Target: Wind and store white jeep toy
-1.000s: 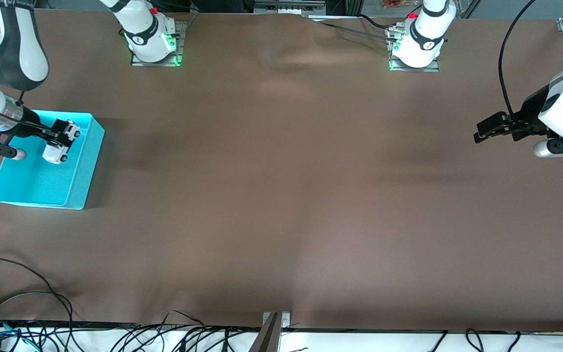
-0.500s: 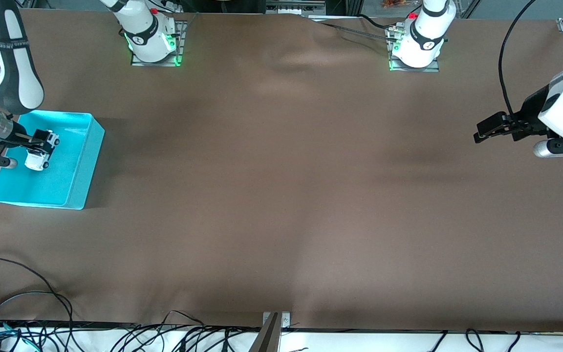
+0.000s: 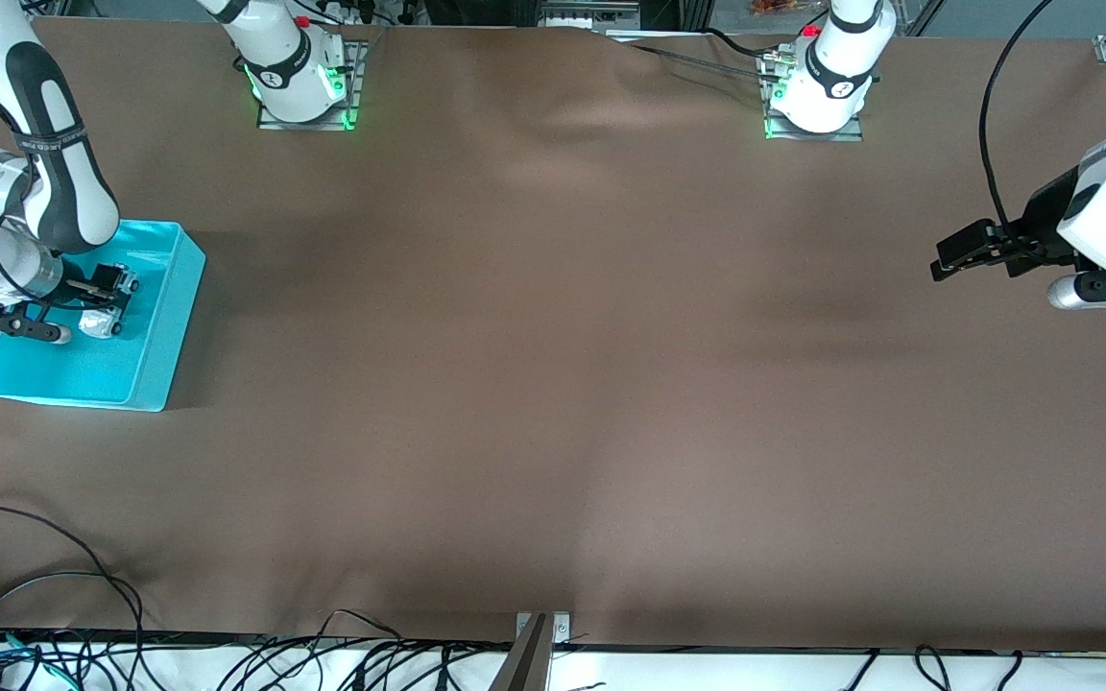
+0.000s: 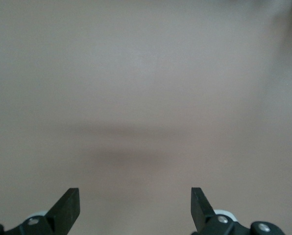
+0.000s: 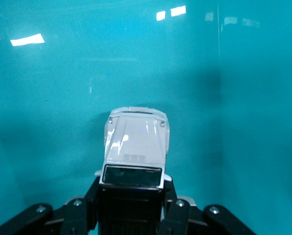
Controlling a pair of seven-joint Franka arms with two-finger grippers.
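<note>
The white jeep toy [image 3: 100,321] has a black roof and hangs about level inside the cyan bin [image 3: 161,331] at the right arm's end of the table. My right gripper [image 3: 111,296] is shut on it. In the right wrist view the jeep [image 5: 136,142] points toward the top of the picture, and the gripper [image 5: 131,208] clamps its black roof section from both sides. Whether its wheels touch the floor I cannot tell. My left gripper [image 3: 945,257] waits open over bare cloth at the left arm's end; its left wrist view shows the gripper [image 4: 134,208] holding nothing.
Brown cloth [image 3: 553,384] covers the table. The two arm bases [image 3: 303,82] [image 3: 817,91] stand along the edge farthest from the front camera. Cables [image 3: 35,614] and a metal bracket [image 3: 541,629] lie at the nearest edge.
My right gripper has come down deeper into the cyan bin with the jeep still in it, and the arm's elbow has swung over the bin's corner. The left arm has not moved.
</note>
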